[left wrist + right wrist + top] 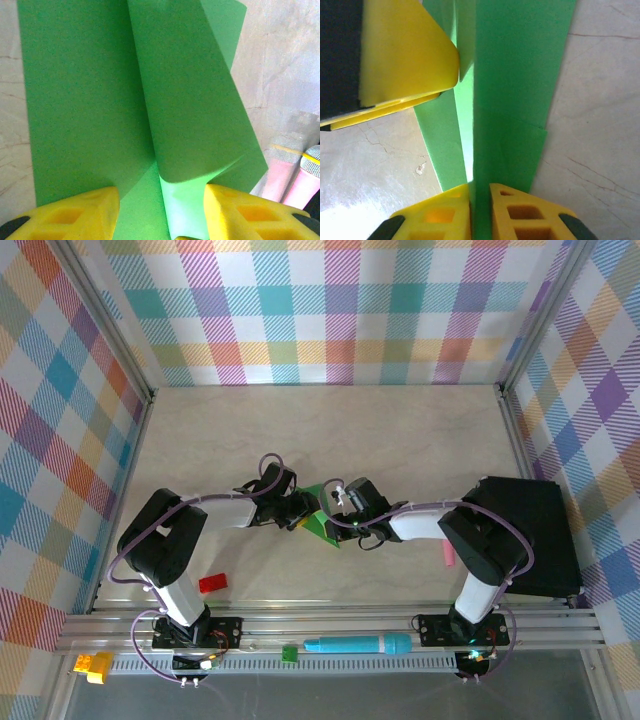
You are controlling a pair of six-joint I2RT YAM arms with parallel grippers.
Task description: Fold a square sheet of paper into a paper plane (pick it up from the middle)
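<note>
The left arm (215, 510) and right arm (430, 522) both bend inward from their bases, wrists nearly meeting at the middle; the left pincer (162, 195) stands with its yellow fingers (85, 212) well apart; the right pincer (480, 195) is closing on the sheet of paper (520, 65), with one left finger (405, 55) just beside it
</note>
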